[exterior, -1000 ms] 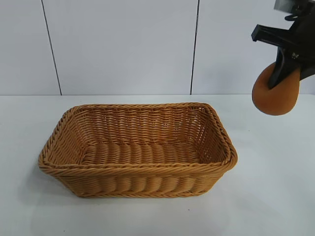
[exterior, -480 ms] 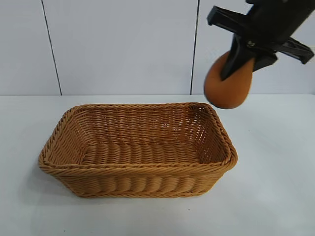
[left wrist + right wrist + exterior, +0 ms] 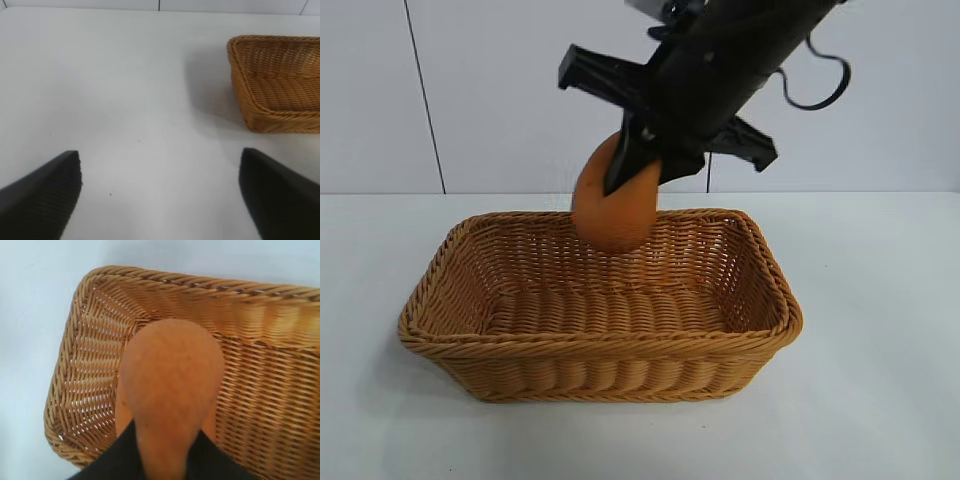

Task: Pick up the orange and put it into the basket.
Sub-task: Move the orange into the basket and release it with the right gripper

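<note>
Fingers of the right gripper (image 3: 638, 165) are squeezing the orange (image 3: 615, 205), hanging it above the basket (image 3: 600, 345). Left gripper (image 3: 160, 192) is idling wide open, empty, over the table (image 3: 115, 90). Right wrist view is showing the fruit over the weave.

basket (image 3: 600, 310) sits mid-table (image 3: 880, 380), wall behind. orange (image 3: 615, 205) hangs above the basket's back half, clear of the weave, pinched in the right gripper (image 3: 635, 165), which reaches in from upper right. left gripper (image 3: 160, 195) is off to the basket's side, over bare table, w/ nothing between its fingers.
</note>
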